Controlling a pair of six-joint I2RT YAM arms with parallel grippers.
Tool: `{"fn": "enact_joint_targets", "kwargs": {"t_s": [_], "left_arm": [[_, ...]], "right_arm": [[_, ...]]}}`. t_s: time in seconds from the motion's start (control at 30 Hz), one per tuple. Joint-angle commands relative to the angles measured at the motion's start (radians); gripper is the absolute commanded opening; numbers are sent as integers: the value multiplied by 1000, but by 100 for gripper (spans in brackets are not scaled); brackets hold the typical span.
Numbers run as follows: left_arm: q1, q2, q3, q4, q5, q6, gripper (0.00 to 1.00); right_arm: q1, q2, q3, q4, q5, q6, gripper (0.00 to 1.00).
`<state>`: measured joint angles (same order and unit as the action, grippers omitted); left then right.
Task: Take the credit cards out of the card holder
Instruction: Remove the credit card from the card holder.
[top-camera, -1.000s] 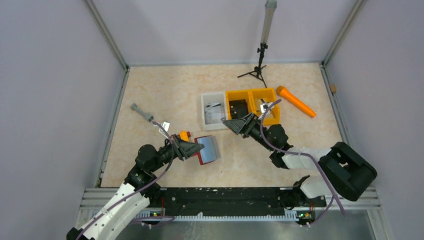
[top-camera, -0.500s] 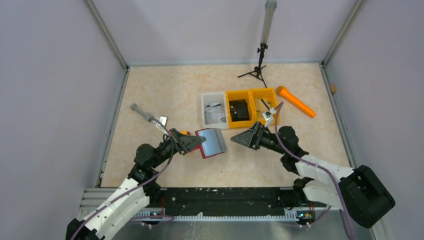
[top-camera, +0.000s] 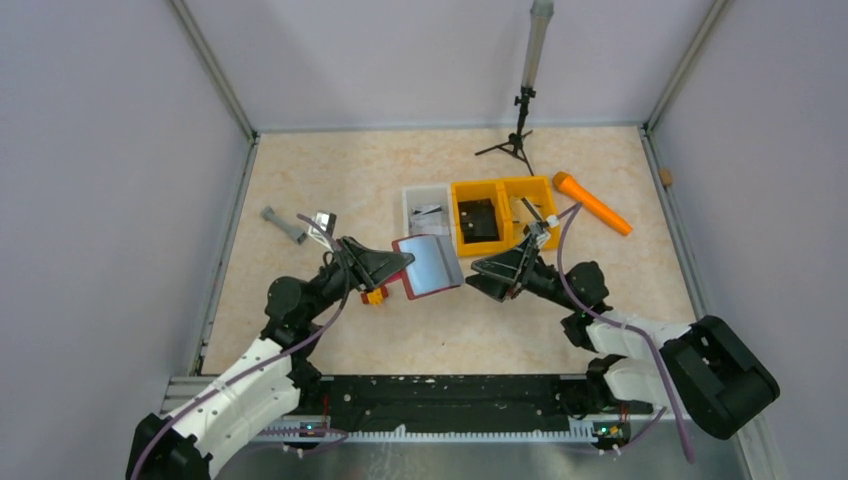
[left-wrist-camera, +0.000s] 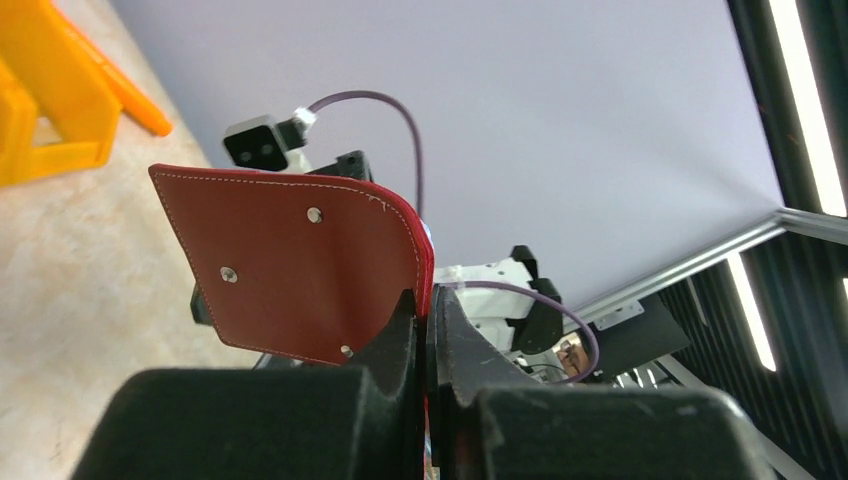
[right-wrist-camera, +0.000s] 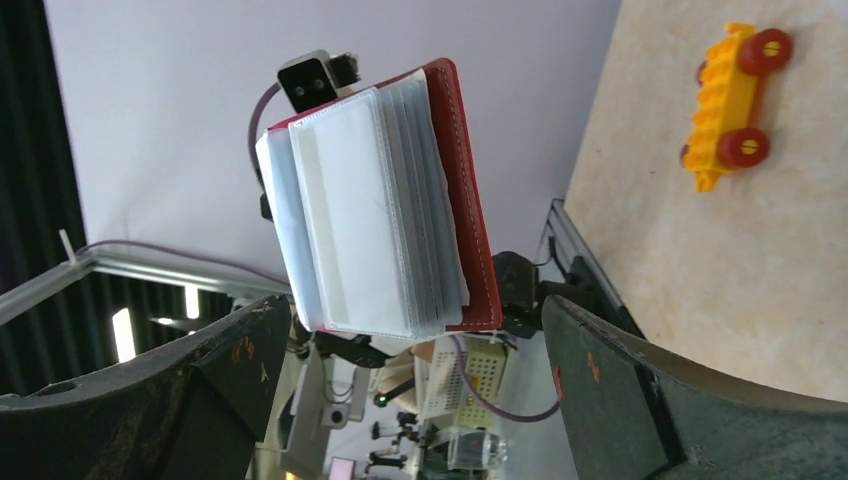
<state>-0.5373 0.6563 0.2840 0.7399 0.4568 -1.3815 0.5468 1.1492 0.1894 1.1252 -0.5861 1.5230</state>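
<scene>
Card holder (top-camera: 430, 267) is up off the table (top-camera: 330, 180) now, held between your two arms, and your left gripper (top-camera: 401, 263) stays pinched shut on its red edge. Your right gripper (top-camera: 478, 274) has come back from the bins (top-camera: 500, 205) and opened wide, facing the credit cards (right-wrist-camera: 350, 225) tucked inside. I think it is ready to pull one out.

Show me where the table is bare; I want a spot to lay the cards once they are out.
Bare: the far left of the table, between back wall, grey tool and white bin; also the near strip between left arm and right arm. Crowded: the middle, with orange bins, holder, toy block, left fingers and right fingers.
</scene>
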Motion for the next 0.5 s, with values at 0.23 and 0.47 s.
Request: {"fn": "enact_joint_targets", "kwargs": {"t_s": [0.23,0.47], "left_arm": [[-3,82,97,263,34,-90,0],[-13,141,111,339,45,-114,0]], "right_arm": [[-7,-70,60,77,-34,116,99],[0,-106,108,-90,-19,69,99]]}}
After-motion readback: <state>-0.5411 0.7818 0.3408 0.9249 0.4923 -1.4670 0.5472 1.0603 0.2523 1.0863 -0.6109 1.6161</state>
